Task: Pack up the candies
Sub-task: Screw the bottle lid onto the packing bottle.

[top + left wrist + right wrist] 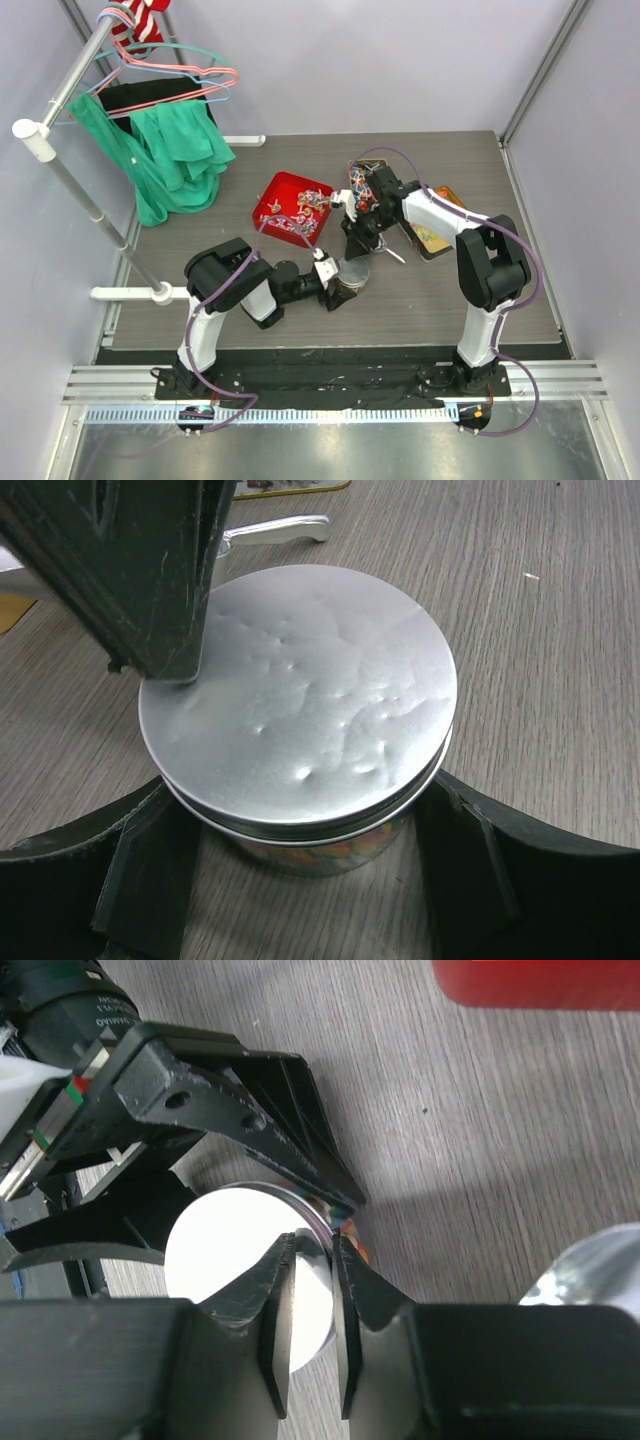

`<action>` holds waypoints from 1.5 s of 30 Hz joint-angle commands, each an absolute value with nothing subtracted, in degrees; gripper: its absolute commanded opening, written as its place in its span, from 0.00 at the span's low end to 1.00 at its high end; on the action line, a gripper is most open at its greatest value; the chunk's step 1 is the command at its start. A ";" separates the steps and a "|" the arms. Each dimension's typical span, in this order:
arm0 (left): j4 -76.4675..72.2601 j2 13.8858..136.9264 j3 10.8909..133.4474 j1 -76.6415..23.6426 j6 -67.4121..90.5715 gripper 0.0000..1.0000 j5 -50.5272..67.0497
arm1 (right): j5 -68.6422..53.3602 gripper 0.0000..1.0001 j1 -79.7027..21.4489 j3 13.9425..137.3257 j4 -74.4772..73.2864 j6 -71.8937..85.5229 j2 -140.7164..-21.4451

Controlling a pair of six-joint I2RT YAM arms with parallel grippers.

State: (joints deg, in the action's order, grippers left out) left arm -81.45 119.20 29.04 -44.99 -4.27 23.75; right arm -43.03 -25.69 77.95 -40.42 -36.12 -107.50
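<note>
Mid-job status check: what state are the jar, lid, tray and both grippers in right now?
jar: upright on the table, candies showing through the glass.
lid: resting on the jar, top dimpled; cannot tell if it is tight.
red tray: open, loose candies inside.
left gripper: jaws wide, fingers against the jar's sides.
right gripper: jaws narrow, straddling the lid's rim; firm grip unclear.

The jar (349, 277) stands on the table (450, 300), held between the left hand (310, 880) fingers, with the right hand (315, 1250) tips on its lid (300, 700). Behind and left of the jar, a tray (274, 190) holds the candies (305, 212); behind and right of it lies a flat box (436, 228).
</note>
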 commanded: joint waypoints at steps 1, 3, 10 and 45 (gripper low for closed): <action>-88.59 120.85 28.56 -44.47 -7.03 0.22 21.09 | -41.75 0.23 -24.61 75.50 -45.26 -37.44 -103.81; -88.68 120.85 28.56 -44.47 -6.94 0.22 20.92 | -41.57 0.23 -24.17 74.45 -45.53 -37.53 -102.84; -88.59 120.85 28.56 -44.47 -7.03 0.22 20.39 | -40.69 0.23 -23.91 69.80 -46.58 -38.06 -99.59; -88.68 120.85 28.56 -44.56 -7.12 0.21 21.09 | -41.13 0.30 -25.40 83.84 -45.79 -37.00 -103.70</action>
State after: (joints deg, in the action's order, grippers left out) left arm -81.49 119.20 29.04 -44.97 -4.49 23.57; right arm -38.68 -24.29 80.75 -46.06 -37.36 -99.39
